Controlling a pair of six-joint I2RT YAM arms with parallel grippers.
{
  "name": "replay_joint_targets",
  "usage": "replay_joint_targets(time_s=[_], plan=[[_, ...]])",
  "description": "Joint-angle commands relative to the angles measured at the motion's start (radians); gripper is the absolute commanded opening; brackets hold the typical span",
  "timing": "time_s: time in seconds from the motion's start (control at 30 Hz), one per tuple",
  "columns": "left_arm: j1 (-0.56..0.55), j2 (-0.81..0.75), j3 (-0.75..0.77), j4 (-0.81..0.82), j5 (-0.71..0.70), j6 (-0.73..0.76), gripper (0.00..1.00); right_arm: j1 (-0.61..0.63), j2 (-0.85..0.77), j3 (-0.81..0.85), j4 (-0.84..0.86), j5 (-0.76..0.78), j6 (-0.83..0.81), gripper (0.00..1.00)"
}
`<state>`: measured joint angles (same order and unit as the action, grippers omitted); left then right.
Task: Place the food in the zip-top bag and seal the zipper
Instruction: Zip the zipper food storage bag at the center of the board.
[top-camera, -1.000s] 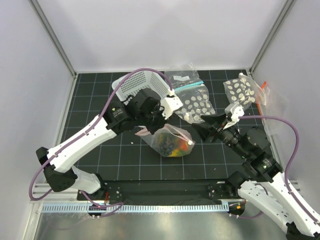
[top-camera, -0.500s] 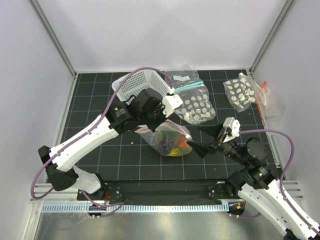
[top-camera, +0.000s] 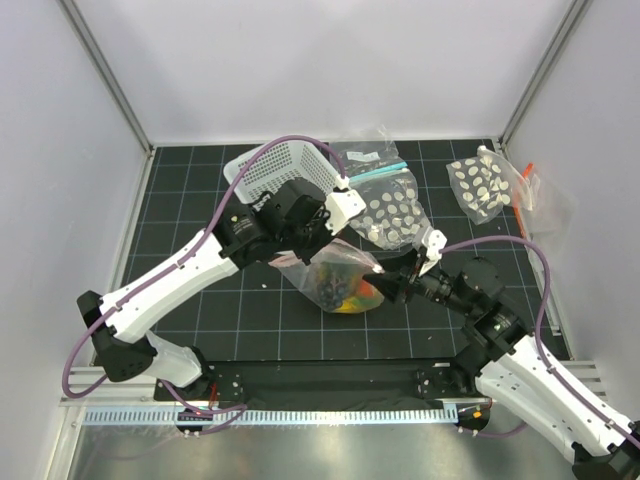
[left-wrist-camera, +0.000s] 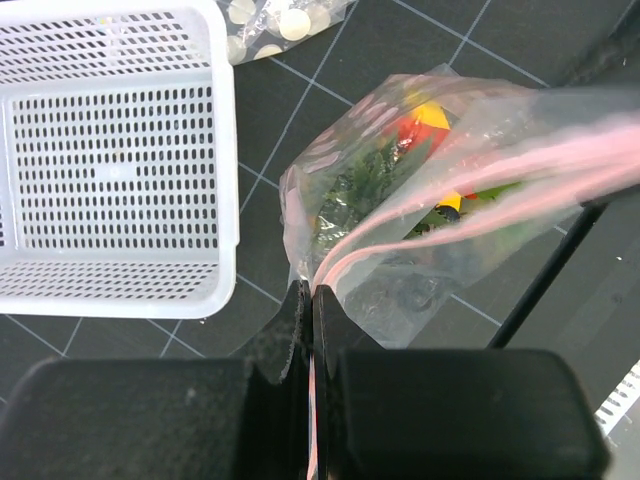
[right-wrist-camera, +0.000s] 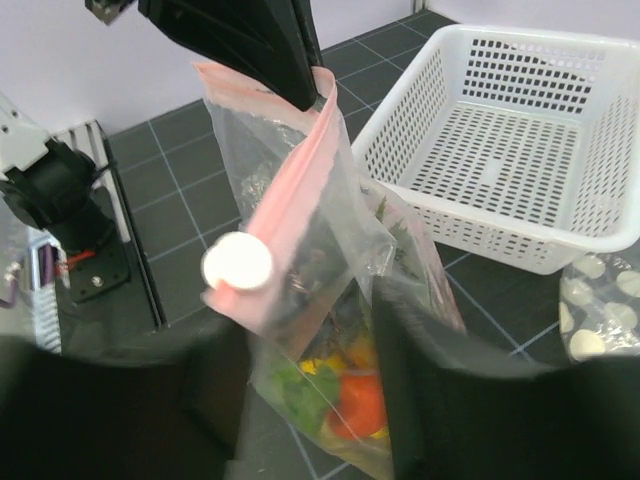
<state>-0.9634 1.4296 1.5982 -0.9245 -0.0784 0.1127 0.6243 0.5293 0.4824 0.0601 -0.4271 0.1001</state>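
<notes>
The zip-top bag (top-camera: 340, 282) hangs in mid table with the food inside: red, yellow, green and dark pieces show through the plastic (right-wrist-camera: 358, 398). My left gripper (top-camera: 303, 250) is shut on the middle of the pink zipper (left-wrist-camera: 440, 195), with its fingertips (left-wrist-camera: 311, 298) pinching the strip. My right gripper (top-camera: 385, 287) is open. Its two fingers (right-wrist-camera: 440, 370) stand on either side of the bag's right end, just below the zipper (right-wrist-camera: 290, 180) and its white round tab (right-wrist-camera: 237, 266).
A white basket (top-camera: 282, 168) stands behind the left gripper, also in the left wrist view (left-wrist-camera: 110, 150) and the right wrist view (right-wrist-camera: 510, 150). A teal-strip dotted bag (top-camera: 370, 160) and an orange-strip dotted bag (top-camera: 490, 185) lie at the back right.
My right arm has swung left and down to the bag; its open jaws now straddle the bag's right end. My left gripper keeps its hold on the middle of the zipper.
</notes>
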Motion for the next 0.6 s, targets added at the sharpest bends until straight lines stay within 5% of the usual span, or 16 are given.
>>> replay_joint_targets(time_s=[0.0, 0.17, 0.57], plan=[[0.005, -0.026, 0.008, 0.039, -0.006, 0.002, 0.00, -0.003, 0.005, 0.032, 0.066, -0.015, -0.027, 0.41], [0.005, -0.031, 0.029, 0.029, 0.008, -0.005, 0.03, -0.003, 0.005, 0.056, 0.050, -0.013, -0.007, 0.03], [-0.027, -0.054, 0.132, 0.055, 0.261, 0.038, 0.56, -0.003, 0.028, 0.177, -0.101, 0.033, 0.095, 0.01]])
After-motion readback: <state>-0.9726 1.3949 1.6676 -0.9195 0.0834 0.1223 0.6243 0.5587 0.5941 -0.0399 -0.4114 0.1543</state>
